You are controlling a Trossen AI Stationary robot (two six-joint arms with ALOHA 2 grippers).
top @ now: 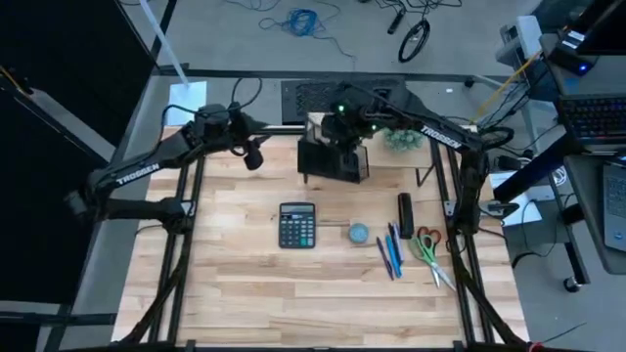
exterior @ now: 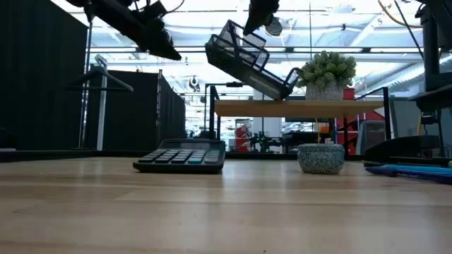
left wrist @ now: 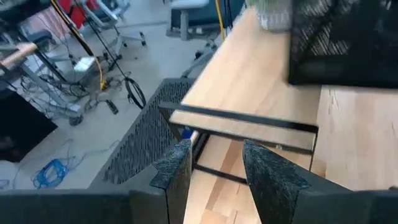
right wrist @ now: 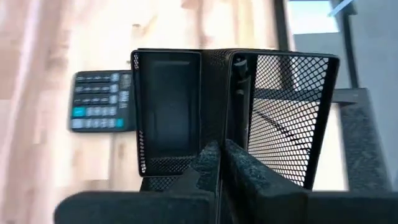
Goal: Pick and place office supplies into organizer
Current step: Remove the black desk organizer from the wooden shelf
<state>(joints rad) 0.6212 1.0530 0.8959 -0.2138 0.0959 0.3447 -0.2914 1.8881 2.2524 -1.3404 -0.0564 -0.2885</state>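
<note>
The organizer (top: 334, 161), a black mesh tray with compartments, hangs in the air over the table's far middle and shows tilted in the low view (exterior: 248, 62). My right gripper (right wrist: 219, 160) is shut on it from above. My left gripper (left wrist: 214, 169) stands open and empty, raised to the left of the organizer (top: 253, 154). On the table to the right lie the blue-grey pot (top: 358, 233), blue and dark pens (top: 391, 252) and scissors (top: 427, 248) with red and green handles. My right gripper pinches an upright mesh wall (right wrist: 229, 127) between two of the organizer's compartments, at its top rim, one finger on each side. The fingers come from above, pointing down. The organizer hangs below them, lifted clear of the table and tilted, one end lower than the other (exterior: 282, 88).
A black calculator (top: 296, 225) lies at the table's middle. A wooden shelf riser (exterior: 304, 107) at the far edge carries a fuzzy green plant (exterior: 326, 70). A black oblong thing (top: 405, 215) lies beside the pens. Bare wood stretches along the near edge.
</note>
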